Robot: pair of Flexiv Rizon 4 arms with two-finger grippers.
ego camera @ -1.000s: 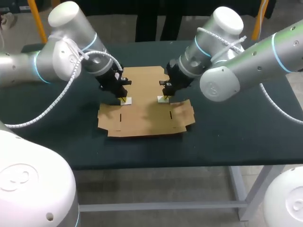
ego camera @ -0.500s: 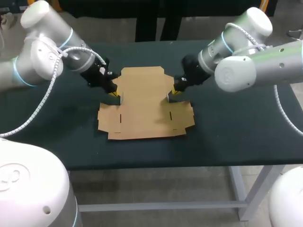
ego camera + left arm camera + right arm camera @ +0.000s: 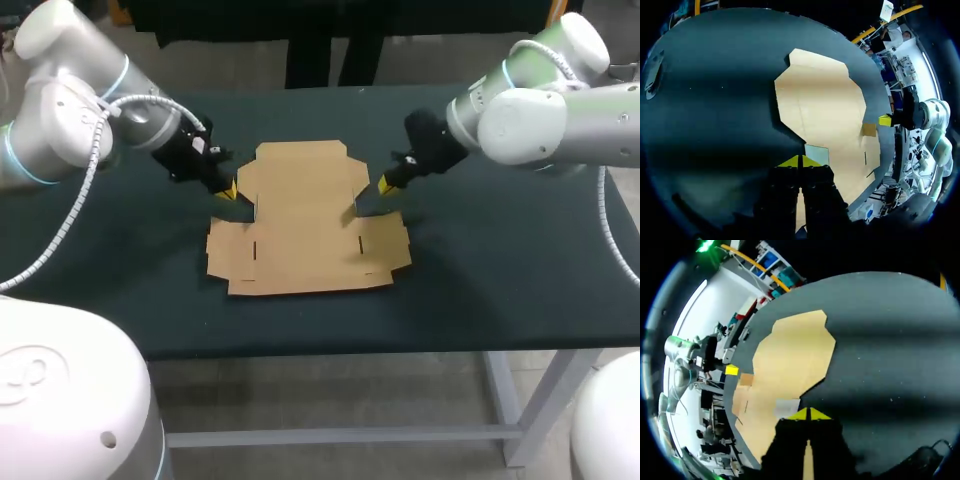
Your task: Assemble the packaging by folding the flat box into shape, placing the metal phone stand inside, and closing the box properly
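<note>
— Where's the box?
— The flat box is lying unfolded in the middle of the table. I'm keeping the left gripper and the right gripper pinched together, empty, just beside its side edges.
— Risk?
— Uneven pushing, I reckon, is going to skid it rather than fold it.
</note>
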